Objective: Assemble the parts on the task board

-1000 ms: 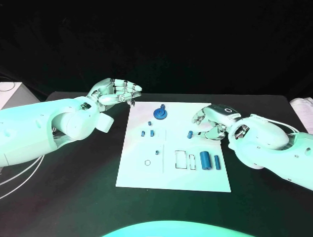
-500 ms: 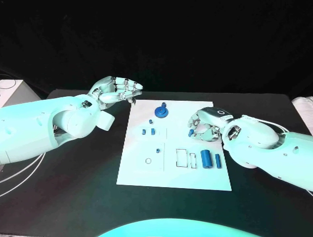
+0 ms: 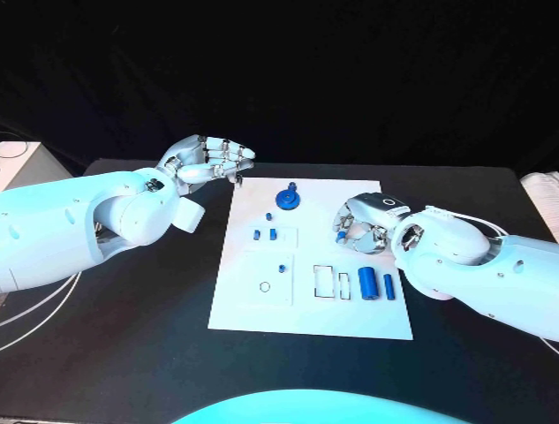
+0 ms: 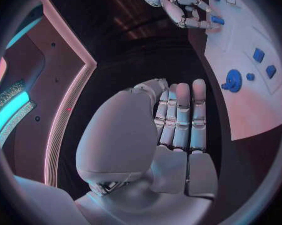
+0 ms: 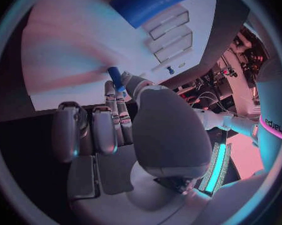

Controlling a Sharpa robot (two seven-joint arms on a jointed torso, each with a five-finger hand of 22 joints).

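Counter [image 3: 139, 300] under one white task board [image 3: 311, 314], with two robot hands at the board's far half.
The board lies mid-counter carrying one round blue part [image 3: 287, 202], two blue cylinders [image 3: 368, 283] lying flat near its right edge and several small blue pieces [image 3: 265, 235]. The left robot hand [image 3: 210, 162] hovers off the far left corner, fingers curled on nothing. The right wrist view shows the right robot hand [image 3: 362, 225] pinching one small blue peg [image 5: 115, 78] over the board.
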